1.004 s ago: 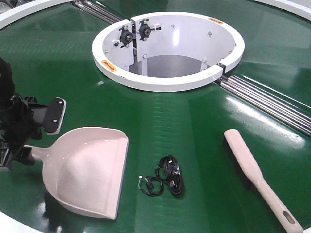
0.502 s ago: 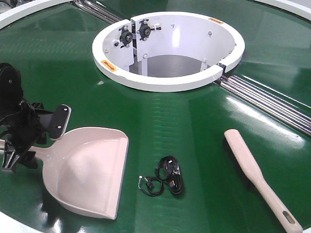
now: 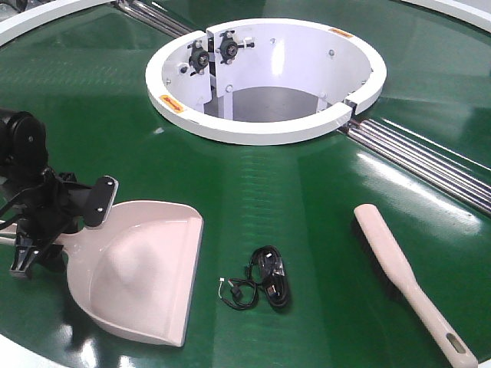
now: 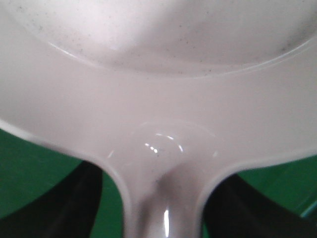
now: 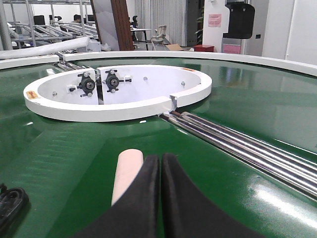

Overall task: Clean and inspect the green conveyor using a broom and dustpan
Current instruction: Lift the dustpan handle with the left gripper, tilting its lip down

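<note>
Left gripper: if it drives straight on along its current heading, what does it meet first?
The dustpan: its handle lies between the left gripper's open fingers, with the pan's rear wall directly ahead, apparently close, though depth is unclear.

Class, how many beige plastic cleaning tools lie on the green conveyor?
2: the dustpan lies at the left, the broom at the right, a black cable between them. None appears hidden.
</note>
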`<state>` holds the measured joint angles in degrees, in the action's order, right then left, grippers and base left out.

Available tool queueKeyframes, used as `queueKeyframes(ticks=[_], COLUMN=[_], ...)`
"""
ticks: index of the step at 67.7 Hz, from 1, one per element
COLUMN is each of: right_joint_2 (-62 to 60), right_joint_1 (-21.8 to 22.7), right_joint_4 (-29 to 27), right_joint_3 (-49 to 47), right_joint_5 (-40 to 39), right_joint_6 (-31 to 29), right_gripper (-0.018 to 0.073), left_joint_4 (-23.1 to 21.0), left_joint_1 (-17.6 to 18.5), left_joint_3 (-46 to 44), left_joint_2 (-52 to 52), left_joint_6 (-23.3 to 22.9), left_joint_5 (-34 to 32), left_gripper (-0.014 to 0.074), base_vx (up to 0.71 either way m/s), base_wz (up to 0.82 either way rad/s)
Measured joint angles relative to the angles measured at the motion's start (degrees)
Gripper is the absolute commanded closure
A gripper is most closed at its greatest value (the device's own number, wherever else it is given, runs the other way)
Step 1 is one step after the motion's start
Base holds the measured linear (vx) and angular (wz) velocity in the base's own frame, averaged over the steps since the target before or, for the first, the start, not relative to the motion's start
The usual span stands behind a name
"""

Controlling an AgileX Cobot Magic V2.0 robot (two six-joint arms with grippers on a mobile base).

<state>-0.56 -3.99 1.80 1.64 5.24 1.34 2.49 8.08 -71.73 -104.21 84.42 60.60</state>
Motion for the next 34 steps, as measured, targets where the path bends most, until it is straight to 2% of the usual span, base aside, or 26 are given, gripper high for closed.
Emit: queueKeyframes(ticks=[16,34], right_joint_2=[0.0,0.0], right_joint_1=[0.0,0.0], right_joint_4=[0.0,0.0], right_joint_3=[0.0,0.0], right_joint_5=[0.0,0.0], right_joint_6=[0.0,0.0], right_gripper=[0.0569,0.0569], left_joint_4=[-0.1,-0.6], left_joint_1=[0.0,0.0], left_joint_3=[0.0,0.0], left_joint_2=[-0.1,2.7], left_joint_6=[0.0,0.0], left_joint_5=[0.5,1.1], left_gripper=[0.0596,0.0605], base_vx=[0.00,0.00], base_wz=[0.00,0.00])
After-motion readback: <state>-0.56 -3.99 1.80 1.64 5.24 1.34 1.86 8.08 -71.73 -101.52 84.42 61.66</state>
